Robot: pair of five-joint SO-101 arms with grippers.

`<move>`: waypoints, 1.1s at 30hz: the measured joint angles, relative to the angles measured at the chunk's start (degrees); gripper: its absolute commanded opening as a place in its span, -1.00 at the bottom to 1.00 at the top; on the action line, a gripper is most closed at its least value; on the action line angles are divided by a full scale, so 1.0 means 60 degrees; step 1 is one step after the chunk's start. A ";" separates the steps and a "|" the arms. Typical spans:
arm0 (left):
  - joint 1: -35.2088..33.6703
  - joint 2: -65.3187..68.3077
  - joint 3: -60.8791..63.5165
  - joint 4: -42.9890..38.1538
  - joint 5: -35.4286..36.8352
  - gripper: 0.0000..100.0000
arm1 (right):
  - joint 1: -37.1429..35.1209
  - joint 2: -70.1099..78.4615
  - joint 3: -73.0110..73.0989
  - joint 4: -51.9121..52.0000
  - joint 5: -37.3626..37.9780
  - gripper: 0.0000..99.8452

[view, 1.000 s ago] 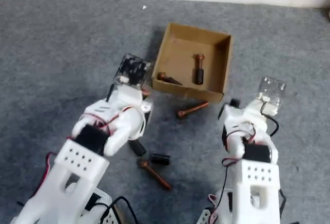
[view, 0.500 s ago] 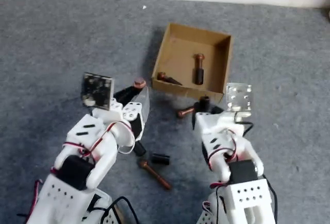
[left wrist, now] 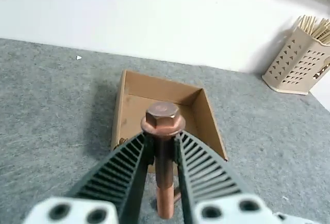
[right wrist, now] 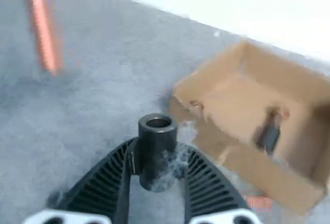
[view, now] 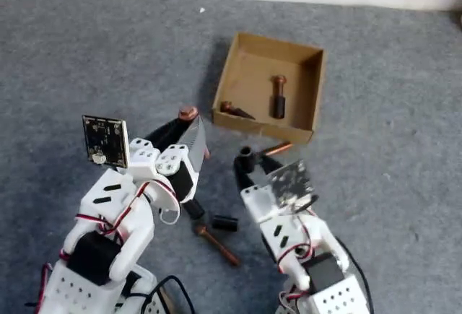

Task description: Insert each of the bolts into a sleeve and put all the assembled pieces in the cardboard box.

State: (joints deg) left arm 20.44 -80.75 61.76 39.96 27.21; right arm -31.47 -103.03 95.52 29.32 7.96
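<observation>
My left gripper (view: 190, 131) is shut on a copper bolt (view: 188, 115), held upright with its hex head up, left of the cardboard box (view: 253, 76). In the left wrist view the bolt (left wrist: 163, 131) stands between the fingers of the gripper (left wrist: 163, 149), with the box (left wrist: 119, 110) behind. My right gripper (view: 247, 168) is shut on a black sleeve (view: 246, 157), bore upward, a short way right of the bolt. In the right wrist view the sleeve (right wrist: 157, 141) sits in the gripper (right wrist: 157, 165), and the bolt (right wrist: 44, 31) hangs blurred, farther off.
The box holds two assembled pieces (view: 278, 97) (view: 234, 110). A loose bolt (view: 277, 148) lies against its front wall. Between the arms lie two black sleeves (view: 224, 222) (view: 192, 208) and another bolt (view: 216, 246). A perforated beige holder (left wrist: 301, 54) stands far off.
The left arm has risen, raising the bolt upright. The right arm has swung left with the sleeve, coming close to the left gripper.
</observation>
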 measured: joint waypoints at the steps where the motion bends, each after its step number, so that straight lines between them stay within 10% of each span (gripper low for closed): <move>1: 0.0000 0.0000 0.0000 0.0000 0.0000 -0.99 | -0.0073 -0.0088 0.0029 -0.0132 0.0044 -0.99; 19: 0.0718 -0.0059 0.2183 -0.4015 0.0059 -0.99 | -0.0176 -0.0147 0.0029 -0.0586 0.0103 -0.99; 33: 0.1568 -0.0059 0.2242 -0.4425 0.0059 -0.99 | -0.0469 -0.0147 0.0029 -0.0586 0.0630 -0.99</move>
State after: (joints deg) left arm 29.85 -81.10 75.21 13.41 27.56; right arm -34.29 -103.91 95.69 25.80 11.74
